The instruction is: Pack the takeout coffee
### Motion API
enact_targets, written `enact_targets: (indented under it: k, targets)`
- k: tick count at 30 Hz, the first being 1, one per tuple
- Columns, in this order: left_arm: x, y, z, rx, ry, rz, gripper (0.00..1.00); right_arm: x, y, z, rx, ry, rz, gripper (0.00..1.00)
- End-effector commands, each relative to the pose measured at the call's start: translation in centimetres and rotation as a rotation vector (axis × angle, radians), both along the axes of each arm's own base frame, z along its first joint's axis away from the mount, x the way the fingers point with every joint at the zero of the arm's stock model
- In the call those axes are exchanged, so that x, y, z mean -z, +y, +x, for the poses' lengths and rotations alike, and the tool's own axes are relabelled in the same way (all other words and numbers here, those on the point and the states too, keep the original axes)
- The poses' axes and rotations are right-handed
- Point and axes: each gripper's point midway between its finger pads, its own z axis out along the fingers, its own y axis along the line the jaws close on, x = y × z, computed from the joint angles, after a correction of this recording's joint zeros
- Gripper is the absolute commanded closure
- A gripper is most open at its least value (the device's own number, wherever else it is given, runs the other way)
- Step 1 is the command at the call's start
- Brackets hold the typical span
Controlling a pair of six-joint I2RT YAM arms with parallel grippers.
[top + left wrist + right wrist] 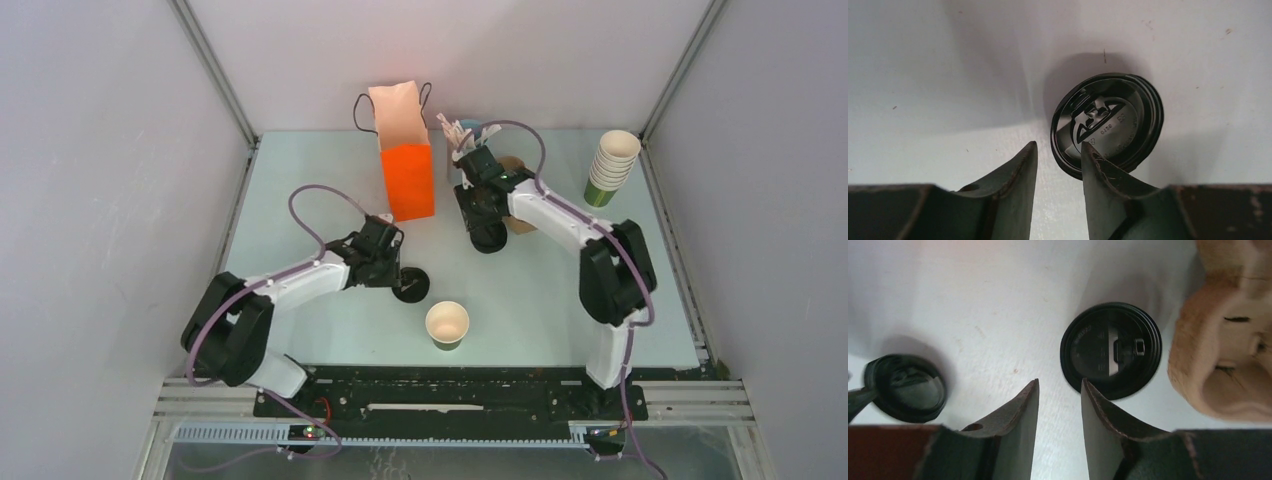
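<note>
No takeout coffee with its lid on is in view. A lidless green cup (447, 324) with a cream inside stands at the front middle. A black lid (411, 287) lies just beside my left gripper (398, 274). In the left wrist view that lid (1108, 122) lies on the table, its near rim reaching into the gap by my right fingertip. The left gripper (1059, 150) is open and holds nothing. My right gripper (1060, 387) is open above bare table, with a second black lid (1111, 349) just ahead and to the right.
An orange paper bag (408, 150) stands open at the back middle. A brown pulp carrier (1228, 340) lies right of the second lid, partly under my right arm (560, 215). A stack of lidless cups (610, 165) stands at the back right. Stirrers (458, 133) stand behind the right gripper.
</note>
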Motion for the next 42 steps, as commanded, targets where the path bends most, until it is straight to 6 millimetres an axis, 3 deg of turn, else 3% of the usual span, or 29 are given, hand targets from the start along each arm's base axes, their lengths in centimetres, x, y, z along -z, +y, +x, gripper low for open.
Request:
enact_targets:
  k: [1, 5, 7, 10, 12, 16, 22, 24, 29, 35, 42]
  targets:
    - [-0.2, -0.6, 1.3, 0.020, -0.043, 0.066, 0.60, -7.2, -0.1, -2.0, 0.004, -0.137, 0.083, 0.55]
    - [0.5, -0.6, 1.5, 0.022, -0.034, 0.106, 0.69, -8.4, -0.7, -5.0, -0.003, -0.161, 0.103, 0.56]
    - [0.3, -0.4, 1.6, 0.016, -0.041, 0.116, 0.80, -8.8, -0.6, -6.7, -0.018, -0.163, 0.118, 0.55]
    - [-1.2, 0.2, 1.8, -0.003, -0.084, 0.118, 0.98, -9.9, -0.4, -9.5, -0.048, -0.150, 0.190, 0.53]
    - [-3.1, 0.7, 1.7, -0.019, -0.133, 0.102, 1.00, -11.0, 0.2, -11.8, -0.088, -0.119, 0.295, 0.51]
    - [-8.9, -0.1, 0.5, 0.000, -0.262, -0.091, 1.00, -14.7, 1.1, -15.9, -0.145, -0.096, 0.523, 0.43]
    - [-22.1, -5.6, -4.0, 0.235, -0.513, -0.759, 1.00, -21.6, 3.0, -21.3, -0.282, -0.058, 0.934, 0.20]
    - [-25.8, -6.8, -5.7, 0.318, -0.552, -0.932, 1.00, -24.8, 3.2, -22.7, -0.338, -0.102, 1.056, 0.18]
    - [-32.0, -8.0, -9.1, 0.477, -0.579, -1.234, 1.00, -29.8, 3.6, -25.2, -0.448, -0.134, 1.244, 0.15]
    - [-36.0, -7.9, -12.4, 0.654, -0.603, -1.473, 1.00, -32.2, 5.2, -25.4, -0.475, -0.050, 1.383, 0.13]
    - [-36.0, -8.1, -13.4, 0.701, -0.558, -1.520, 1.00, -33.4, 6.3, -25.8, -0.459, 0.006, 1.456, 0.04]
